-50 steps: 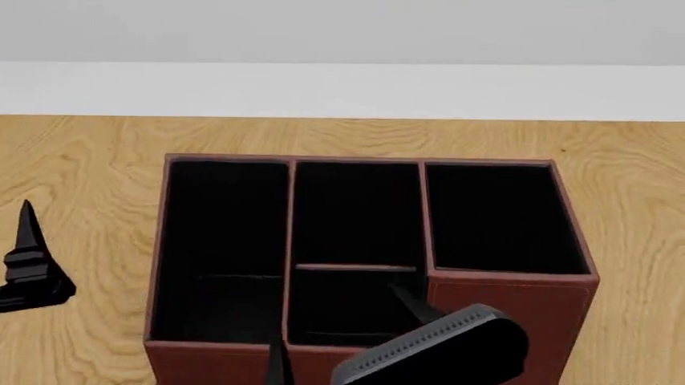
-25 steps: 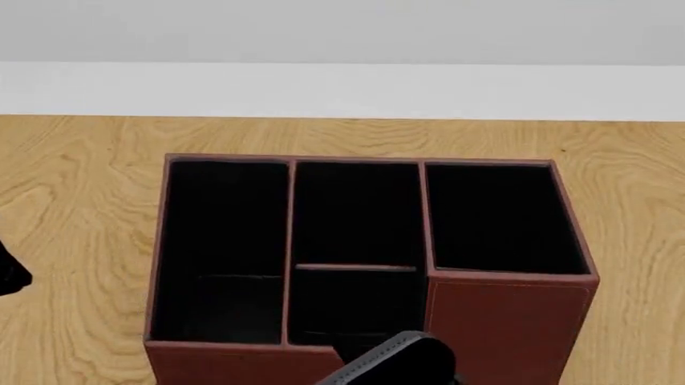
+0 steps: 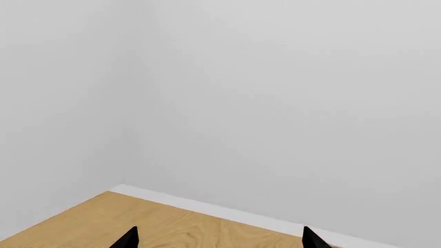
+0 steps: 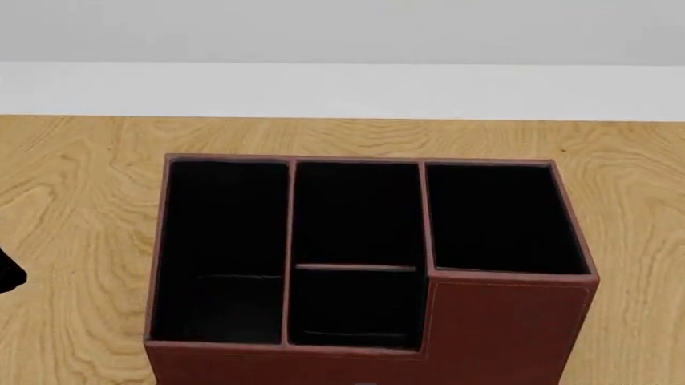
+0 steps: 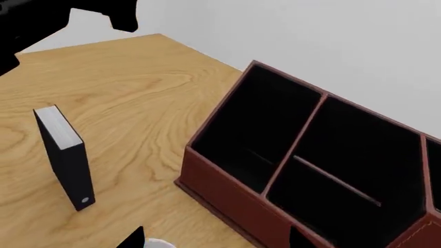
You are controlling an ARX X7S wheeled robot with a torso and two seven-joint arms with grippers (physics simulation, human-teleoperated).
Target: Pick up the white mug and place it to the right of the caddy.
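Observation:
The caddy (image 4: 503,321), a large reddish-brown box with black-lined compartments, fills the middle of the head view and shows in the right wrist view (image 5: 227,199). My right gripper (image 5: 217,241) is open near the caddy's front corner, its fingertips (image 5: 134,238) wide apart over bare wood. A small white curved sliver (image 5: 157,244) lies beside one fingertip; too little shows to tell whether it is the white mug. My left gripper (image 3: 222,241) is open and empty, facing the wall. Only a black scrap of the left arm (image 4: 9,277) reaches the head view.
A small black book (image 5: 65,160) with white pages stands upright on the wooden table (image 5: 131,98), left of the caddy. The left arm (image 5: 62,15) hangs dark above the table's far corner. A white wall (image 4: 342,32) backs the table.
My right gripper has dropped out of the head view's lower edge. The left gripper has slid left until only a scrap shows. The caddy has not moved.

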